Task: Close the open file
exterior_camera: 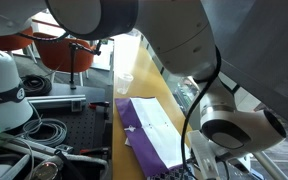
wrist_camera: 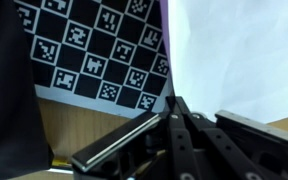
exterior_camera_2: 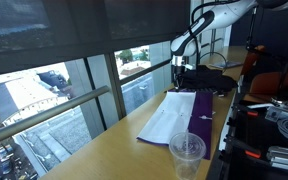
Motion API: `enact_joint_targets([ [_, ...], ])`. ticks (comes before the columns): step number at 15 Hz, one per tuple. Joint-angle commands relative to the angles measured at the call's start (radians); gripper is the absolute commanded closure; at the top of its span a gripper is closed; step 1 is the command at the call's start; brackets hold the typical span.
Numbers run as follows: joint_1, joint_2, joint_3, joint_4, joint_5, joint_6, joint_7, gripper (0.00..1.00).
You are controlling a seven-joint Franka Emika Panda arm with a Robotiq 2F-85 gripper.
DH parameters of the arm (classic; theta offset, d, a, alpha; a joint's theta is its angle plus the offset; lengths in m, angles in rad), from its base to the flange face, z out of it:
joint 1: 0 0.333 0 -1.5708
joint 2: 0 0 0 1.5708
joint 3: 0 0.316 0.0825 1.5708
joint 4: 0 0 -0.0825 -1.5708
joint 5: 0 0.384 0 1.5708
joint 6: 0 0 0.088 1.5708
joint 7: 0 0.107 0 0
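The file lies open on the wooden table, with white sheets beside a purple cover. It also shows in an exterior view. My gripper hangs at the file's far end. In the wrist view its fingers are pressed together to a point. The point sits right at the thin purple edge between the white paper and a checkered board. I cannot tell whether the edge is pinched between the fingers.
A black board with white marker squares lies next to the file's far end; it shows dark in an exterior view. A clear plastic cup stands at the near end. Windows run along one table edge, cables and equipment along the opposite edge.
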Motion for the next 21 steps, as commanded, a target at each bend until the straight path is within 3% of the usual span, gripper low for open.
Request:
enact_joint_targets([
  [1, 0.004, -0.040, 0.009, 0.005, 0.011, -0.060, 0.000, 1.00],
  [13, 0.116, -0.376, -0.070, -0.101, -0.155, -0.178, 0.010, 1.00],
  [21, 0.211, -0.534, -0.060, -0.263, -0.171, -0.123, 0.013, 1.00],
])
